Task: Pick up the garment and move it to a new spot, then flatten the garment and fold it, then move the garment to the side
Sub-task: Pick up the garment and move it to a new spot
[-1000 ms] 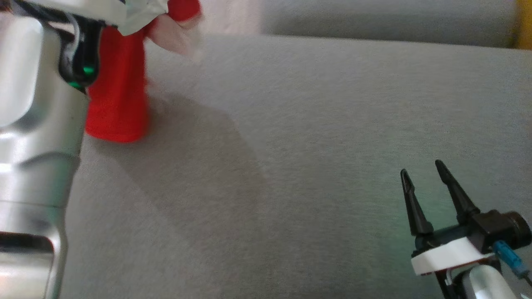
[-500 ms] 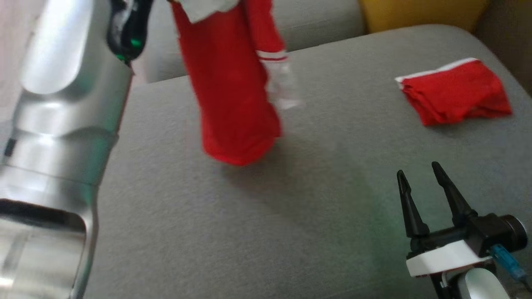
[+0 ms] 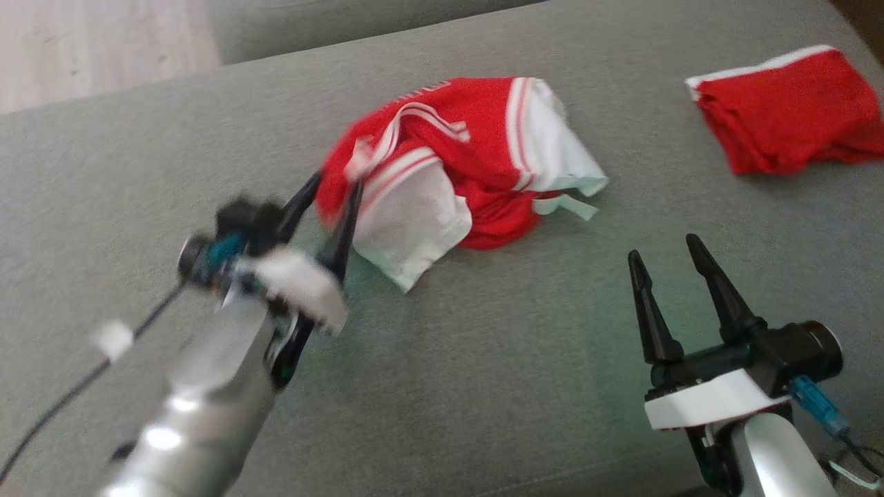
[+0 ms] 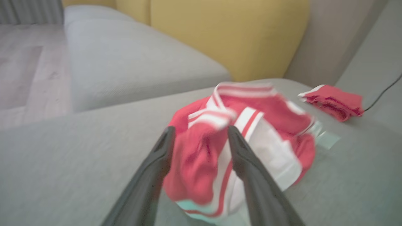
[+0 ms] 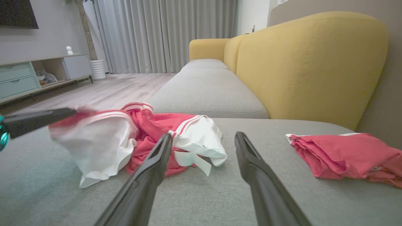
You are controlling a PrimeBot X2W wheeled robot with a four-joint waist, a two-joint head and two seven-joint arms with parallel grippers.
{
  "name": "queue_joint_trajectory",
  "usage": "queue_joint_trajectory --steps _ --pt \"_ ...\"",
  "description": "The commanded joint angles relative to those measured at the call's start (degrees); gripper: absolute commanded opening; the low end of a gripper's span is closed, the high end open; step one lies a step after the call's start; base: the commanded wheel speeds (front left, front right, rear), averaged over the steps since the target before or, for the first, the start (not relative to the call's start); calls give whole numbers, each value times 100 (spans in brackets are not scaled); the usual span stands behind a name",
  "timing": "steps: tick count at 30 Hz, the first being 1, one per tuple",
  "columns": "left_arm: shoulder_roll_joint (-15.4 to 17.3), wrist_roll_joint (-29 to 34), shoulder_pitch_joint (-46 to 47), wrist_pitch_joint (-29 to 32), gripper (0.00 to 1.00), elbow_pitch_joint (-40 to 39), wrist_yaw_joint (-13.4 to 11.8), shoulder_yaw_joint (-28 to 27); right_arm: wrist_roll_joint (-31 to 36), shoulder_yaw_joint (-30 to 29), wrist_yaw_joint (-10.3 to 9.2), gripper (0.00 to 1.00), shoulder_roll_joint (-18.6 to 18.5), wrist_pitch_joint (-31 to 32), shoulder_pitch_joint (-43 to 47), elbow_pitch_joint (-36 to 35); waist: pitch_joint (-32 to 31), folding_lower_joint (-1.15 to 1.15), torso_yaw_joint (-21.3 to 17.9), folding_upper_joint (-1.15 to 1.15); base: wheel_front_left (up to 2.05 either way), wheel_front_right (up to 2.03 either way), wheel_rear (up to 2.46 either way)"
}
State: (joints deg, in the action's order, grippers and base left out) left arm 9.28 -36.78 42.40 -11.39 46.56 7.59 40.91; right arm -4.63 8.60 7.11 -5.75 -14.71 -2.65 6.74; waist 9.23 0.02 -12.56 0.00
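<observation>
The garment [image 3: 476, 138], a red jersey with white sleeves and stripes, lies crumpled on the grey sofa seat [image 3: 483, 359]. My left gripper [image 3: 337, 183] is at the garment's left edge, low over the seat. Its fingers stand parted, with a fold of red cloth [image 4: 194, 157] loose between them. In the left wrist view the garment [image 4: 276, 116] bunches up just past the left gripper [image 4: 201, 129]. My right gripper [image 3: 661, 247] hovers open to the lower right, apart from the cloth. From the right wrist, the garment [image 5: 150, 125] lies just beyond and left of the right gripper [image 5: 203, 135].
A second red garment [image 3: 787, 110], folded, lies at the seat's far right. The yellow backrest [image 5: 307, 62] rises behind the seat. Another grey seat cushion [image 4: 132, 69] and wooden floor [image 3: 97, 48] lie to the left. A black cable [image 4: 383, 94] runs near the folded garment.
The head camera has swung. The garment hung from my shut left gripper; now it lies in a heap on the seat and the left fingers have parted. The right gripper stays open.
</observation>
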Motion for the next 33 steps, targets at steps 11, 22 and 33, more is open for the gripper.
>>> queue_joint_trajectory --steps 11,22,33 --pt "-318 1101 -2868 -359 100 -2124 -988 -2556 -73 -122 37 100 -41 -29 392 102 -786 -2 996 0 0 0 0" --pt "-637 1861 -5253 -360 100 -4147 -1100 -3146 -102 -595 37 100 194 -29 1274 119 -1527 -2 1677 0 0 0 0" --pt "-639 2102 -5670 -361 100 -4324 -1183 -3221 -163 -596 37 100 279 -29 1539 172 -1773 -2 1739 0 0 0 0"
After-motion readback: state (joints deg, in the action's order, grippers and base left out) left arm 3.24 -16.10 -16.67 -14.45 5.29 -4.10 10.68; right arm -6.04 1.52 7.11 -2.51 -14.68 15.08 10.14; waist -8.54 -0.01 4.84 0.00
